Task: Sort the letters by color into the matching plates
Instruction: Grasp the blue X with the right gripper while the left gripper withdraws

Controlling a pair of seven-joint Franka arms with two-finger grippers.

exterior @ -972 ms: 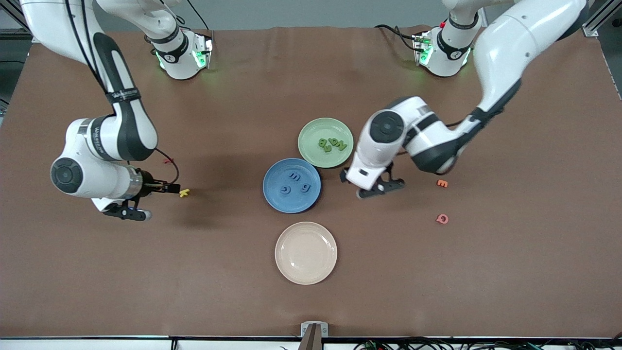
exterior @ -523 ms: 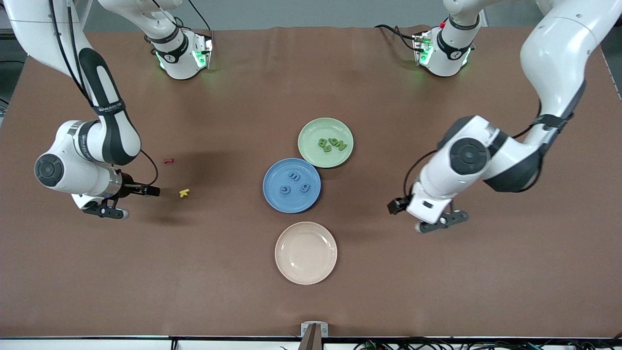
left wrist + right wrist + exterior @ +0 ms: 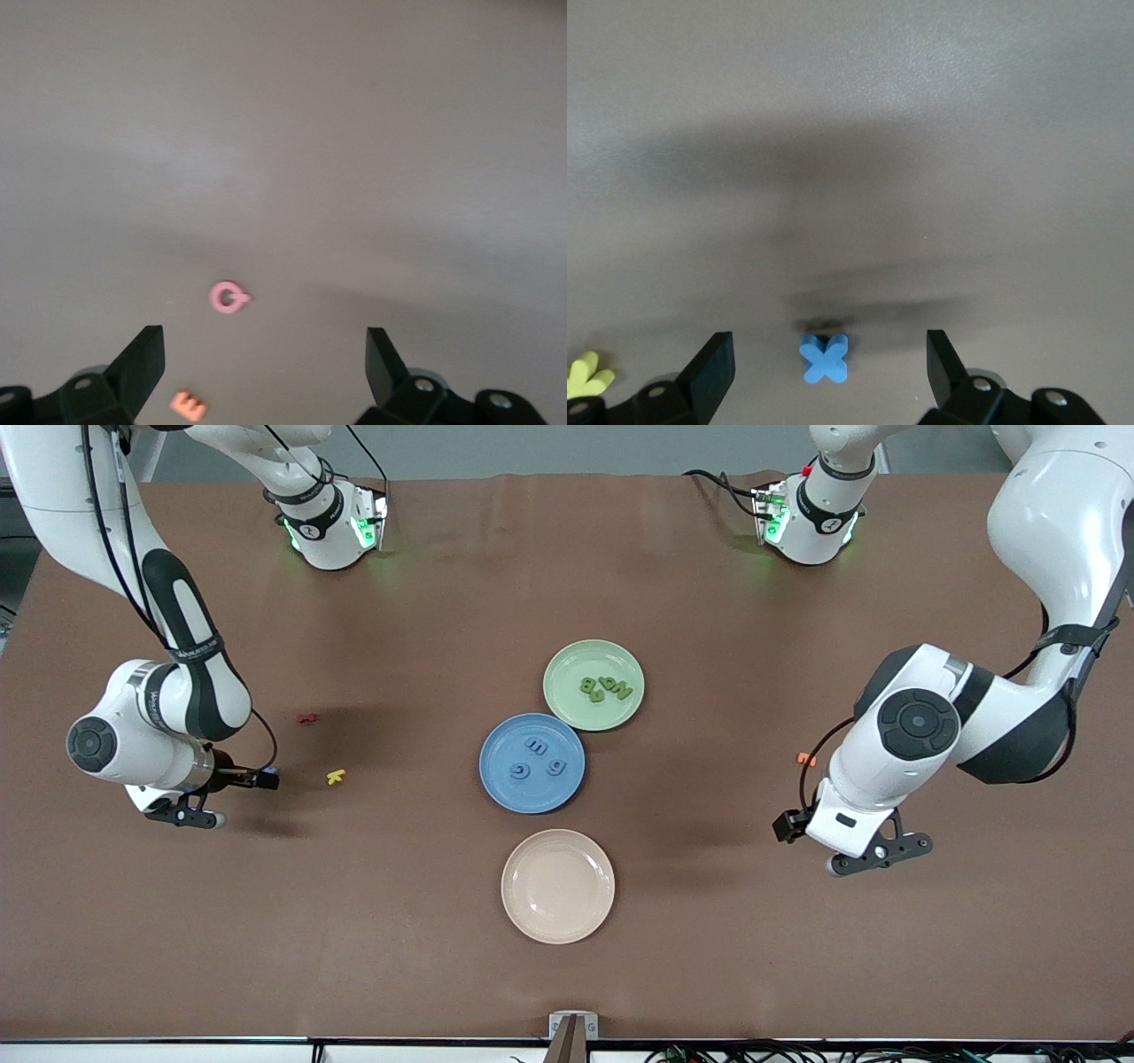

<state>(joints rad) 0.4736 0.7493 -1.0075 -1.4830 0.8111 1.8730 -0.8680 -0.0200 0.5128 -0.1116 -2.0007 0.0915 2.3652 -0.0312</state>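
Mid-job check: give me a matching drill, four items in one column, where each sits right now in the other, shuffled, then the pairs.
Items
1. blue X
2. pink letter
3. green letters
4. yellow letter

Places
A. in the green plate
B. on the table under the open right gripper
C. on the table between the right gripper and the blue plate
D. on the table under the open left gripper

Pairs: 1-B, 2-D, 3-A, 4-C
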